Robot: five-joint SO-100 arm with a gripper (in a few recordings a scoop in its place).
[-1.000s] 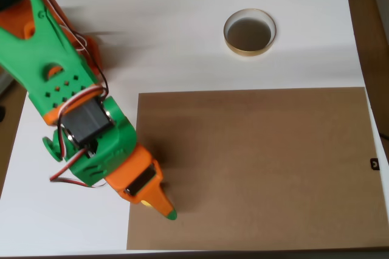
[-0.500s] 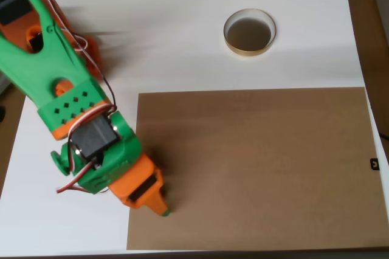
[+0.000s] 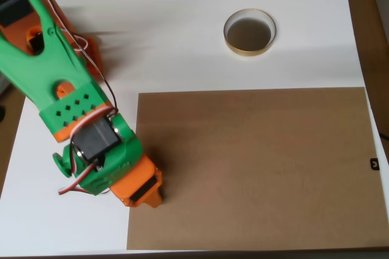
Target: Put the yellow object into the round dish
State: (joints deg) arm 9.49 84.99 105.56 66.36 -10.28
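The round dish point(image 3: 248, 51), tan-rimmed with a dark bottom, stands on the white surface at the upper right in the overhead view. My green and orange arm reaches down from the upper left. Its gripper point(image 3: 150, 197) points steeply down at the left edge of the brown board, near the lower left. From above only the orange wrist block and a short stub of the orange finger show, and the rest of the fingers is hidden beneath the block. The yellow object is hidden, and nothing yellow shows around the gripper.
A large brown board point(image 3: 261, 168) covers the lower right of the white table point(image 3: 182, 34). The arm's base and wires occupy the upper left corner. Wooden floor shows past the table's right edge.
The gripper tilted steeper and drew slightly up-left. The green tip of its orange finger and the yellow spot beneath it have gone out of sight under the wrist.
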